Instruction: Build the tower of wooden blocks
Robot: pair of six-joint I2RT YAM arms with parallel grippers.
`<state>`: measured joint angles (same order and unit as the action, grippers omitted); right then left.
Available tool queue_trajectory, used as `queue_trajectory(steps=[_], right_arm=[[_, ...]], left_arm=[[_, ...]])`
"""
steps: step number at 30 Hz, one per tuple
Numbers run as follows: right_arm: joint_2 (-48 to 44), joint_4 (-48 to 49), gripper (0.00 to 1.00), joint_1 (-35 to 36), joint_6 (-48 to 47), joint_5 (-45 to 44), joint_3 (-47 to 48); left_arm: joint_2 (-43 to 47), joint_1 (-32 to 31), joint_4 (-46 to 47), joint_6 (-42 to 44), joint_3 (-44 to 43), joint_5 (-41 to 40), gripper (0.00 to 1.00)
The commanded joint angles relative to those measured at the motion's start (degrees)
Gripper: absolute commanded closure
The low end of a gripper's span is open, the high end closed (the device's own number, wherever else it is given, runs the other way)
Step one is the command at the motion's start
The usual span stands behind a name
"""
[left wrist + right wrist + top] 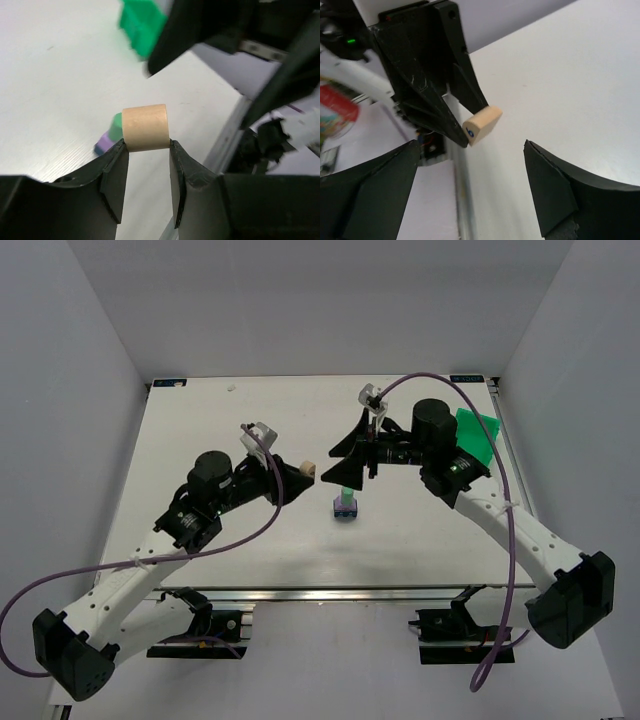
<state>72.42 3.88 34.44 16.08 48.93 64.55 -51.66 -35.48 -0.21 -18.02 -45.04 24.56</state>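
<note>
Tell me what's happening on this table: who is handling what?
Two robot arms are building a small block tower. The left gripper is shut on a cream block and holds it off the table. The right gripper is open and holds nothing; it hangs close by the tower, which so far shows a green block on a purple one. A green bin sits at the far right. The cream block is not yet on the tower.

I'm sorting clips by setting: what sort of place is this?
Likely a robotics lab cell: a white table boxed in by white walls, a left arm and right arm mounted at its edge, and wood blocks stacked mid-table.
</note>
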Motion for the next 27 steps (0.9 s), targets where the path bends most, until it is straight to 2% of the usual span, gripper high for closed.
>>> queue_trajectory(steps=[1,5,6,10,14,17,27], right_arm=[[-4.8,-3.7,0.10,-0.7,-3.9,-14.9,2.3],[-9.1,-9.2,0.11,-1.0,-6.2,-27.6,1.5],[-9.4,-10.5,0.11,-1.0,-6.7,-32.7,1.7],[-9.7,-16.0,0.11,-1.1,-8.1,-42.4,2.6],[-8.9,-17.6,0.11,-1.3,-9.3,-45.6,2.4],[-8.5,-17.6,0.11,-1.2,-10.0,-46.4,2.3],[-8.8,-17.8,0.11,-1.2,-11.3,-50.4,1.5]], left_arm=[[-2.0,-0.1,-15.1,-3.3,-4.5,-15.9,1.00],[-5.4,0.4,-25.5,-6.9,-7.1,-29.1,1.00],[-7.9,0.7,-28.8,-7.5,-7.5,-31.6,1.00],[-17.8,0.9,-34.9,-10.8,-10.4,-42.8,1.00],[-27.5,0.1,-36.7,-10.6,-13.5,-45.5,1.00],[-30.8,0.9,-32.3,-8.6,-12.5,-42.2,1.00],[-35.6,1.2,-22.0,0.4,-8.1,-35.6,1.00]])
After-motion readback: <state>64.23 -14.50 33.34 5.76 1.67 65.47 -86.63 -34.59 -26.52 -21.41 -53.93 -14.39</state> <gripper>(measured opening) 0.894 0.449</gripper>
